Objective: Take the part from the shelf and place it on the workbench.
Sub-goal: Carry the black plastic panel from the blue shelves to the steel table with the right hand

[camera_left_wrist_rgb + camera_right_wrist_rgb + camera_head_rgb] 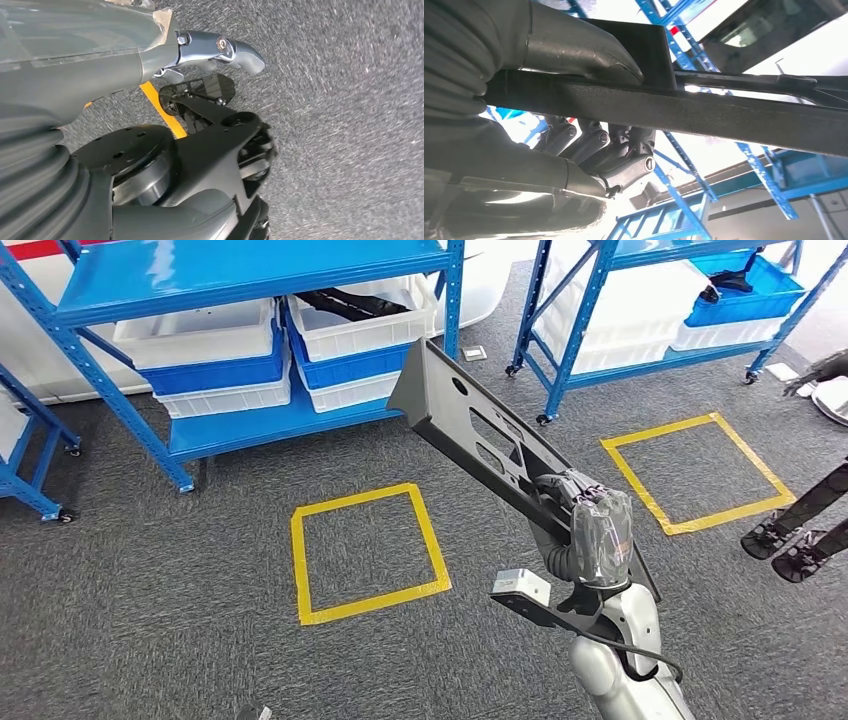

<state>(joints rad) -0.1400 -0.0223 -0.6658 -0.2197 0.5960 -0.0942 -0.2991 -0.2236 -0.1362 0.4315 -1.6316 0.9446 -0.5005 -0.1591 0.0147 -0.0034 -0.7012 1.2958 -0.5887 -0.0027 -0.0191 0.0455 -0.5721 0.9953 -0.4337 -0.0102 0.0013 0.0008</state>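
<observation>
1. Head view: the right robot hand (pixel 592 520) is clutching a long dark part (pixel 490 440) near its lower end, fingers wrapped closed around its edge, the part's free end jutting up and away over the grey carpet (pixel 150 570) toward the blue shelf (pixel 260 420).
2. Right wrist view is showing the thumb (pixel 589 55) pressing on one face of the part (pixel 734 112) and the fingers (pixel 594 145) curling under the other; with so much length hanging past the grip, the part is likely levering and could be slipping or twisting loose.
3. Swinging round, the raised end risks clipping the shelf's upright (pixel 452 300) or its white bins (pixel 365 325).
4. Left robot hand (pixel 210 50) is hanging over the carpet (pixel 350 125), holding nothing, its fingers loosely apart.
5. No counter is appearing yet; another robot's feet (pixel 790 540) nearby are adding a collision risk.
</observation>
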